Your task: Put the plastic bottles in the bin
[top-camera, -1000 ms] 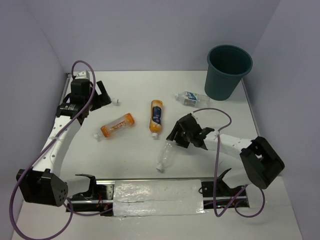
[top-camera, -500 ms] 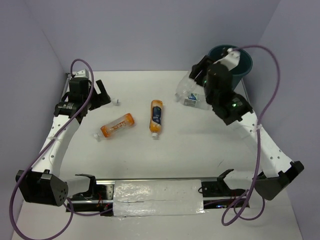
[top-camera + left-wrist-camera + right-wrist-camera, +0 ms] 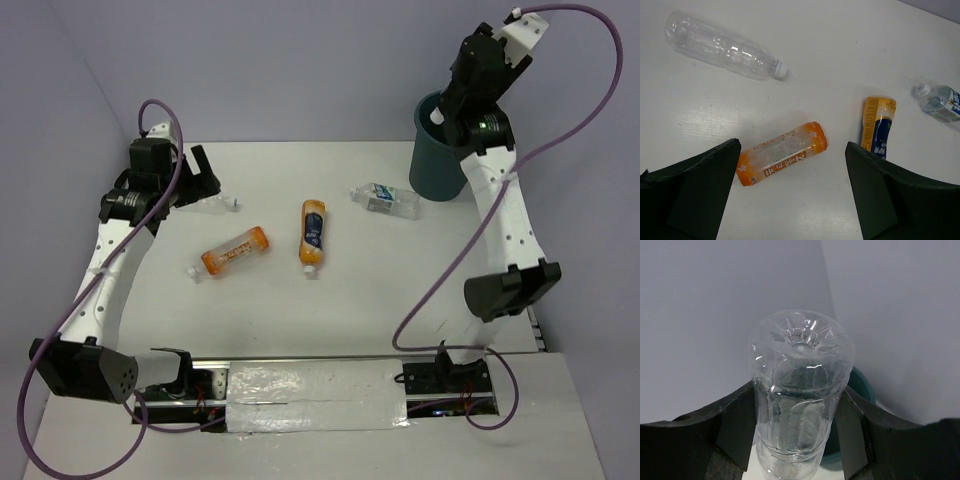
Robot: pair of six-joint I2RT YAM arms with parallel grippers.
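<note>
My right gripper (image 3: 452,105) is raised over the rim of the dark teal bin (image 3: 436,166) and is shut on a clear unlabelled bottle (image 3: 800,390). The bin's rim (image 3: 863,384) shows behind that bottle. My left gripper (image 3: 195,180) is open and empty above the table (image 3: 792,200). An orange bottle (image 3: 235,250) lies below it (image 3: 782,159). A second orange bottle with a blue label (image 3: 313,233) lies mid-table (image 3: 877,129). Another clear unlabelled bottle (image 3: 722,46) lies by the left gripper. A clear bottle with a blue-white label (image 3: 385,198) lies left of the bin.
Purple-grey walls close in the table (image 3: 380,290) at the back and on both sides. A rail with foil tape (image 3: 315,395) runs along the near edge. Purple cables loop from both arms.
My right arm has lifted the clear bottle from the front middle of the table up and back to above the bin. The left arm has shifted slightly.
</note>
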